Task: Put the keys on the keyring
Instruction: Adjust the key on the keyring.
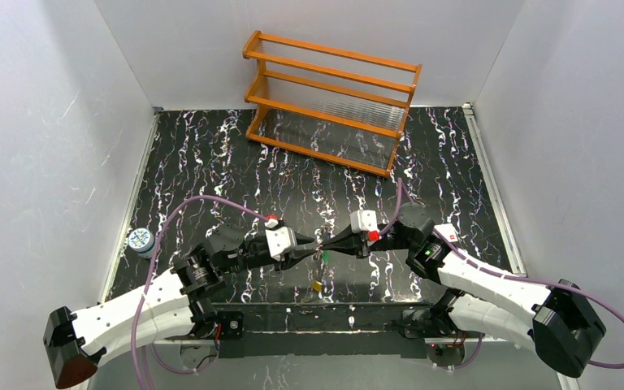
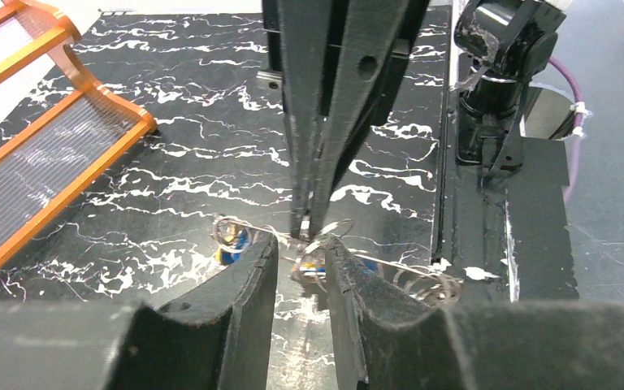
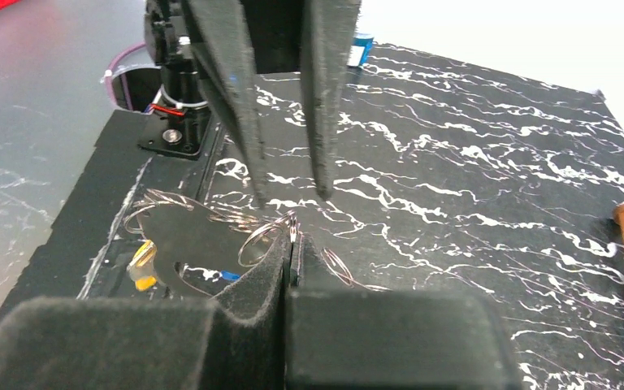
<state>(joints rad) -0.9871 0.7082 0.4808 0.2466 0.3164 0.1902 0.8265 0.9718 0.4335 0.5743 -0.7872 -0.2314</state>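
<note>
Both grippers meet tip to tip above the middle of the black marbled table. My right gripper point(image 3: 292, 244) is shut, and the thin metal keyring point(image 3: 253, 241) is pinched at its tips. The left gripper point(image 2: 301, 248) faces it with its jaws a little apart; the keyring point(image 2: 337, 227) loops across its fingertips, and I see nothing clamped between them. A green key point(image 1: 323, 257) hangs just below the tips. The yellow key point(image 1: 317, 285) hangs in the air nearer the bases. In the wrist views, a blue key point(image 2: 231, 244) lies left of the left fingers, and the yellow key point(image 3: 142, 264) lies at left.
An orange wooden rack point(image 1: 333, 101) stands at the back of the table. A round blue-and-white disc point(image 1: 140, 239) sits at the left edge. Purple cables point(image 1: 203, 203) arc over the left arm. White walls close in the sides.
</note>
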